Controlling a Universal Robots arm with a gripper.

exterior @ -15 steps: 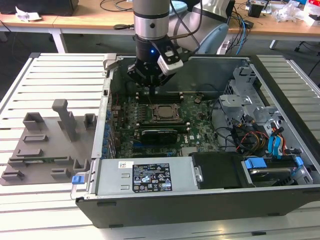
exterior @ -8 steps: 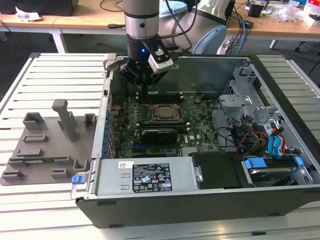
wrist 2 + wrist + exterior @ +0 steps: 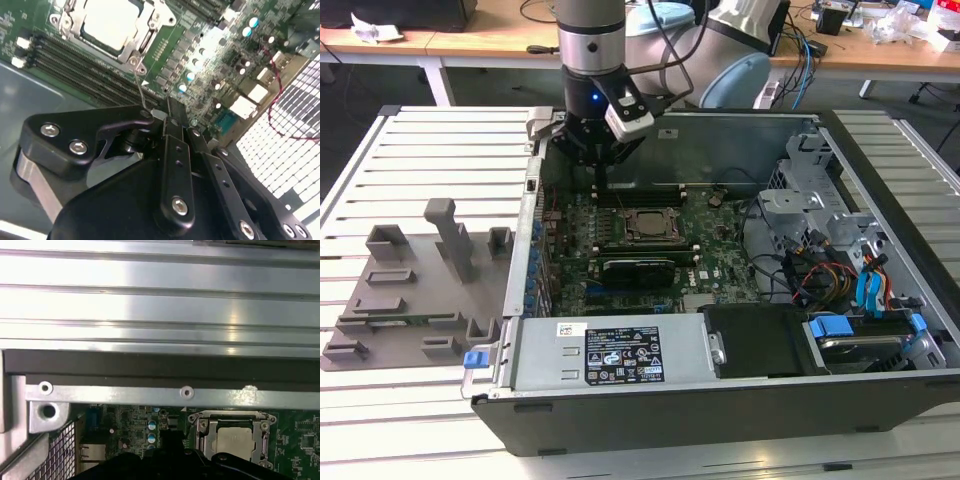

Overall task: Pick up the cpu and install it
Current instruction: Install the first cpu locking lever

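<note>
The cpu (image 3: 648, 226) lies flat in the black-and-metal socket frame (image 3: 620, 232) on the green motherboard, its pale silvery top showing in both wrist views (image 3: 110, 20) (image 3: 235, 437). My gripper (image 3: 603, 183) hangs inside the open computer case, just behind the socket and over the memory slots (image 3: 75, 65). Its black fingers (image 3: 172, 112) stand together, shut, with no chip between them. The socket's thin wire lever (image 3: 139, 82) runs from the frame's corner up to the fingertips. I cannot tell whether the lever is pinched or only touched.
Grey plastic fixture blocks (image 3: 420, 290) stand on the slatted table (image 3: 440, 160) at the exterior view's left. The case's rear wall (image 3: 720, 130) is close behind the gripper. A drive cage with cables (image 3: 820, 230) fills the right side, and a labelled power supply (image 3: 610, 350) sits in front.
</note>
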